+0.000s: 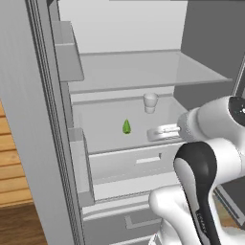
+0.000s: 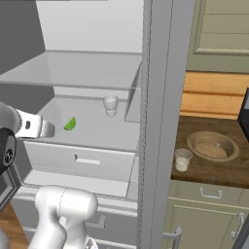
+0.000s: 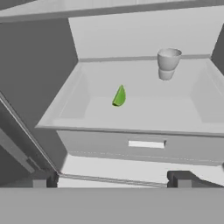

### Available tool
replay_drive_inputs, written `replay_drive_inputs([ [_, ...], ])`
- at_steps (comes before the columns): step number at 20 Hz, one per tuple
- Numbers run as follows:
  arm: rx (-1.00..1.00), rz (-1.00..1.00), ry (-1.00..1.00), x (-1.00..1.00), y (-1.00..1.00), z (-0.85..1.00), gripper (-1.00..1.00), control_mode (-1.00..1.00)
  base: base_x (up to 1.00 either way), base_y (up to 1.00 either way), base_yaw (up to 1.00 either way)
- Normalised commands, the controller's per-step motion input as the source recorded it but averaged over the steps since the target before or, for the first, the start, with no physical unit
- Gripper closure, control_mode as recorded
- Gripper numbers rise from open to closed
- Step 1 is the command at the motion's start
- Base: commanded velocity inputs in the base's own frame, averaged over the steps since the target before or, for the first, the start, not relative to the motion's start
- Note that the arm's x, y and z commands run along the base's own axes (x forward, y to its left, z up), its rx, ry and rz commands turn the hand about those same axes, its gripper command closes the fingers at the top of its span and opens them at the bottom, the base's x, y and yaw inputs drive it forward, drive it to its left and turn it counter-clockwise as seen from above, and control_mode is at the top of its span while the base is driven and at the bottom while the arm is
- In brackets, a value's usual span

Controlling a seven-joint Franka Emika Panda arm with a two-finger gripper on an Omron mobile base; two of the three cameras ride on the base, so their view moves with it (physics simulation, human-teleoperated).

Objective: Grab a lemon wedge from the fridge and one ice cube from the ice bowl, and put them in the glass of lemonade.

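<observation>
The fridge (image 1: pixel 33 143) stands open. The lemon wedge (image 1: pixel 126 127), tiny and bright green, lies on the floor of a pale shelf tray inside it, also seen as the lemon wedge (image 3: pixel 119 96) (image 2: pixel 70 124). My gripper (image 1: pixel 157 133) hovers at the tray's front right, short of the wedge and apart from it. In the hand view my gripper (image 3: pixel 113 180) is open, fingertips (image 3: pixel 181 178) wide with nothing between them. The glass of lemonade (image 2: pixel 183 159) stands on the dark counter right of the fridge, beside the tan ice bowl (image 2: pixel 212 146).
A pale grey cup (image 1: pixel 150 103) stands at the back right of the same tray. A shelf (image 1: pixel 143 72) spans above it and a drawer front (image 3: pixel 146 144) runs below. The fridge's open door (image 2: pixel 160 121) separates the tray from the counter (image 2: pixel 214 172).
</observation>
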Motion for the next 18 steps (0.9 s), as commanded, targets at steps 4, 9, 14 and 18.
replay_drive_inputs([
  [4,-0.01,0.00,0.01,0.91,0.00,-0.22,-1.00,-1.00,0.00,0.00,0.00],
  [9,-0.16,-0.03,0.31,0.59,0.14,-0.41,-1.00,-1.00,0.00,0.00,0.00],
  [14,-0.01,-0.03,0.18,0.40,0.00,-0.82,-1.00,-1.00,0.00,0.00,0.00],
  [18,0.00,-0.01,-0.07,0.49,0.01,-0.46,-1.00,-1.00,0.00,0.00,0.00],
])
